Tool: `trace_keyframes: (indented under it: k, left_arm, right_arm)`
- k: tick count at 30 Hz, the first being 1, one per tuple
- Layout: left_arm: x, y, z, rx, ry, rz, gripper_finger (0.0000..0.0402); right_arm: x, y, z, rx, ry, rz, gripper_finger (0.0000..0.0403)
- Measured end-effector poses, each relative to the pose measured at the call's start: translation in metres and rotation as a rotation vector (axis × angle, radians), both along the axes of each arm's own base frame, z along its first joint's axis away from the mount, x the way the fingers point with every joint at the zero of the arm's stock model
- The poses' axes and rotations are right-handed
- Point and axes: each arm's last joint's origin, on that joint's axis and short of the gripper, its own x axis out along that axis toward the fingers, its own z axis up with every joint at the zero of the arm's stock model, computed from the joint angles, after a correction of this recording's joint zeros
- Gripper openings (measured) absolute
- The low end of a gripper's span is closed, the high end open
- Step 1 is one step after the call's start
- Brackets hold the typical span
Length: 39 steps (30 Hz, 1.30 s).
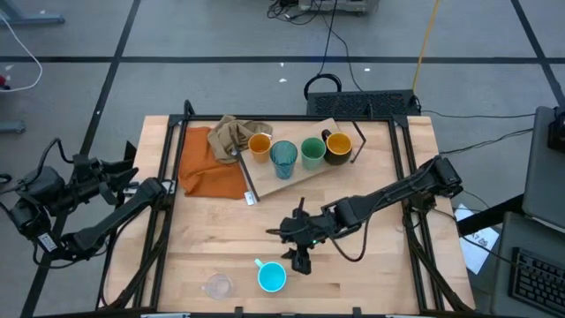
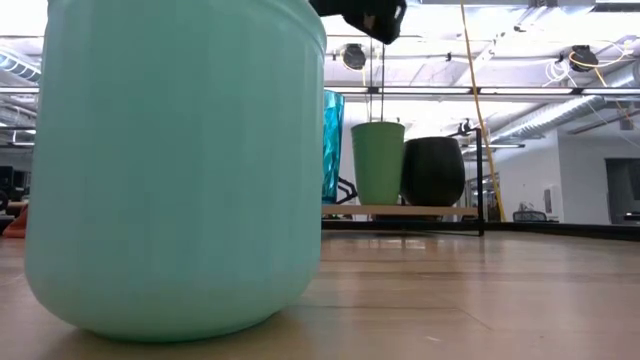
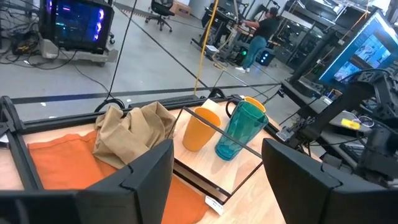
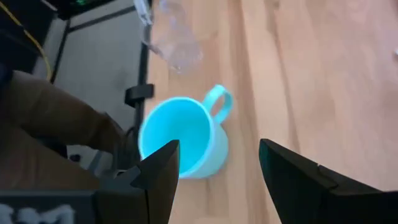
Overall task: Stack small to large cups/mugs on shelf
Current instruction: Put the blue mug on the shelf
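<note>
The light-blue handled mug (image 1: 272, 277) (image 4: 183, 143) (image 2: 175, 170) stands upright on its base near the table's near edge, with the clear glass (image 1: 217, 286) (image 4: 177, 53) to its left. My right gripper (image 1: 300, 258) (image 4: 217, 168) hovers open just above and to the right of the mug, touching nothing. The orange cup (image 1: 259, 146) (image 3: 200, 129), the teal tumbler (image 1: 283, 159) (image 3: 239, 132), the green cup (image 1: 312, 152) (image 2: 378, 160) and the black mug (image 1: 338, 147) (image 2: 433, 170) stand in a row on the wooden shelf (image 1: 305, 181) (image 2: 400, 211). My left gripper (image 1: 132, 181) (image 3: 217, 168) waits open beyond the table's left edge.
An orange cloth (image 1: 210, 170) (image 3: 62, 162) lies left of the shelf, with a crumpled tan cloth (image 1: 231, 134) (image 3: 134, 130) on its far end. A black metal frame (image 1: 168, 177) edges the table. Bare wood lies between the shelf and the mug.
</note>
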Motion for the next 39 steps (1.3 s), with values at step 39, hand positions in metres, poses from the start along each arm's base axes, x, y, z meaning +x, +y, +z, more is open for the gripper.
trace_keyframes:
  k: [39]
  left_arm:
    - [0.000,0.000,-0.001,0.045,0.042,-0.003,0.0243]
  right_arm:
    - [0.030,0.027,-0.058,0.034,0.002,-0.020,0.0212]
